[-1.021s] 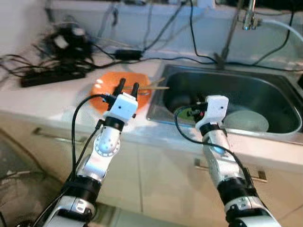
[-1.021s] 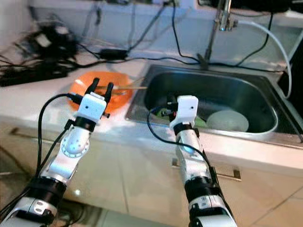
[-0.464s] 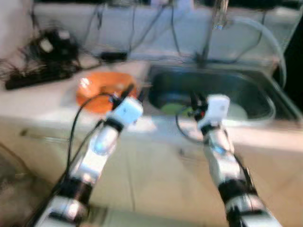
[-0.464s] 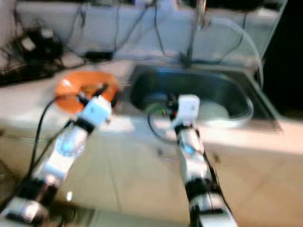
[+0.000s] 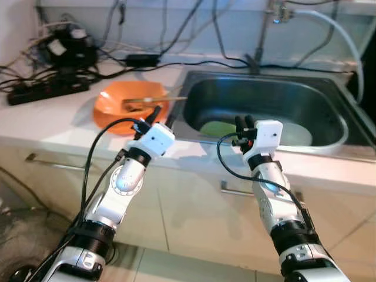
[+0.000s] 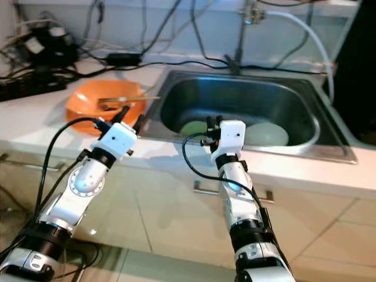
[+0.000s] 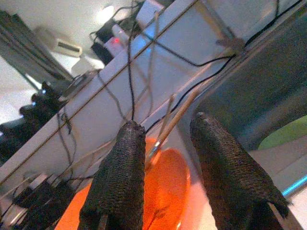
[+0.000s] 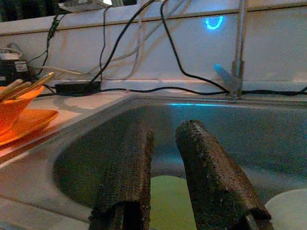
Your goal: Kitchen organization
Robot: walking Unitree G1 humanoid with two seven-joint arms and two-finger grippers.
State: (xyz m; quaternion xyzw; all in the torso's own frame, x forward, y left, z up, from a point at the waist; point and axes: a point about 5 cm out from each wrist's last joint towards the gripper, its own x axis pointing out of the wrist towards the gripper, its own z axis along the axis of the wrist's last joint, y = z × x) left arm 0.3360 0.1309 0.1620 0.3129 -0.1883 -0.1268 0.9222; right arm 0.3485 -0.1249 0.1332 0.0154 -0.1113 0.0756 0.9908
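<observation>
One orange bowl (image 5: 130,101) with chopsticks (image 5: 154,101) stands on the counter (image 5: 47,117), left of the sink (image 5: 329,147). Two plates lie in the sink: one green (image 5: 216,128), one white (image 5: 296,135). Left gripper (image 5: 162,115) hovers near the bowl, right gripper (image 5: 244,123) at the sink edge; both have fingers apart, holding nothing.

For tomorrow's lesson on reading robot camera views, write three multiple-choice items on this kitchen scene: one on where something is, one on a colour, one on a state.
1. Where do the chopsticks lie?
A. across the orange bowl
B. in the sink
C. on the floor

2. What colour is the plate on the left of the sink floor?
A. red
B. green
C. black

3. How is the left gripper?
A. shut on a plate
B. shut on the chopsticks
C. open, holding nothing

Answers:
1 A, the sticks rest in the orange bowl on the counter.
2 B, it shows pale green beside a white plate.
3 C, its fingers stand apart with a clear gap between them.
</observation>
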